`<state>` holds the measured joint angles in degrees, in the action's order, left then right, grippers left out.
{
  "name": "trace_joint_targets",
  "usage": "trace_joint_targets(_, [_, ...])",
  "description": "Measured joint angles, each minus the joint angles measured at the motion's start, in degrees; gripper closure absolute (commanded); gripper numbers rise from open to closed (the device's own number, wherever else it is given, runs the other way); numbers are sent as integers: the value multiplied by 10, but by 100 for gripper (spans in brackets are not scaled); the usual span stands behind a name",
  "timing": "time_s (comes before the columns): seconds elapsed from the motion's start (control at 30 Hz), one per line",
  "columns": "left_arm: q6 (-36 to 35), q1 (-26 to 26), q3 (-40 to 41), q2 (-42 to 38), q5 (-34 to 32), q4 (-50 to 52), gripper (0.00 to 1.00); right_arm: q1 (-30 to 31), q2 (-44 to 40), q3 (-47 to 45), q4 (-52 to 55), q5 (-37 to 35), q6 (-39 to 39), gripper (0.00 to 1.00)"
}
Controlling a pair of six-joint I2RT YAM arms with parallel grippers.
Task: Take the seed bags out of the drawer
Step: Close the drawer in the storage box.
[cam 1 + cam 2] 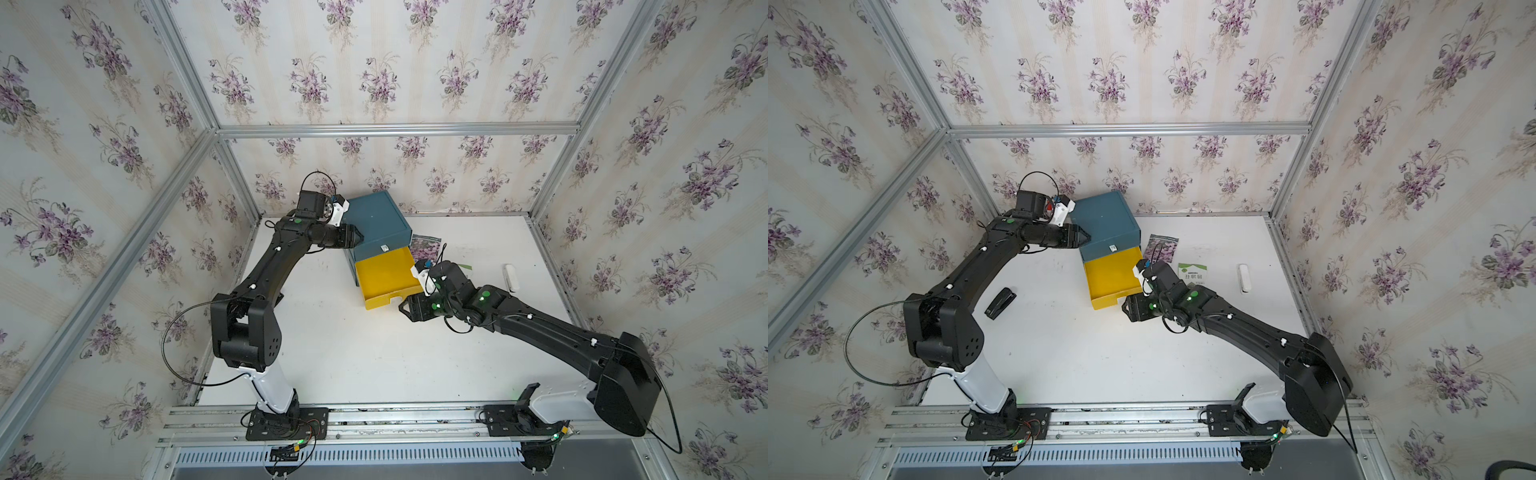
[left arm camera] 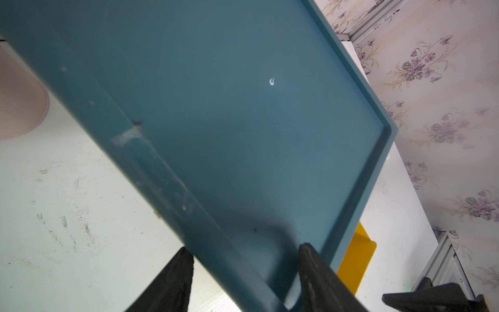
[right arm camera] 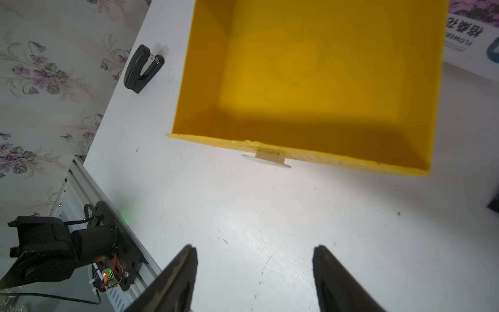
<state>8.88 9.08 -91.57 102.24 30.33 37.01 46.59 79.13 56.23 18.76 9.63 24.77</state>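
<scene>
The yellow drawer (image 1: 386,276) (image 1: 1111,278) stands pulled out of a blue cabinet (image 1: 376,222) (image 2: 243,108); in the right wrist view its inside (image 3: 324,67) holds nothing. Two seed bags lie on the table to the right of it: a purple-bloom one (image 1: 1160,248) (image 1: 424,247) and a green-and-white-topped one (image 1: 1192,272) (image 3: 464,35). My left gripper (image 1: 359,237) (image 2: 245,251) is shut on the cabinet's near-left corner, one finger outside the wall and one on its top. My right gripper (image 1: 405,307) (image 3: 253,251) hangs open over bare table, just in front of the drawer's handle (image 3: 270,159).
A black stapler-like object (image 1: 1000,303) (image 3: 143,69) lies left of the drawer. A white stick-shaped object (image 1: 1244,278) lies near the right wall. A pink rounded thing (image 2: 19,100) shows behind the cabinet. Aluminium frame rails edge the white table (image 1: 353,353).
</scene>
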Motion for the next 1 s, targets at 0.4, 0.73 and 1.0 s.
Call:
trace_joint_targets(0.4, [0,0,-14,8,0,15,36,39,55,-54,-127,-47,19,47])
trace_joint_targets(0.73, [-1,-1,-18,10,1,19,36,40,91,-51,-192,-99,20,55])
trace_joint_targets(1.0, [-2,-2,-18,10,3,20,36,39,114,-30,-202,-129,6,57])
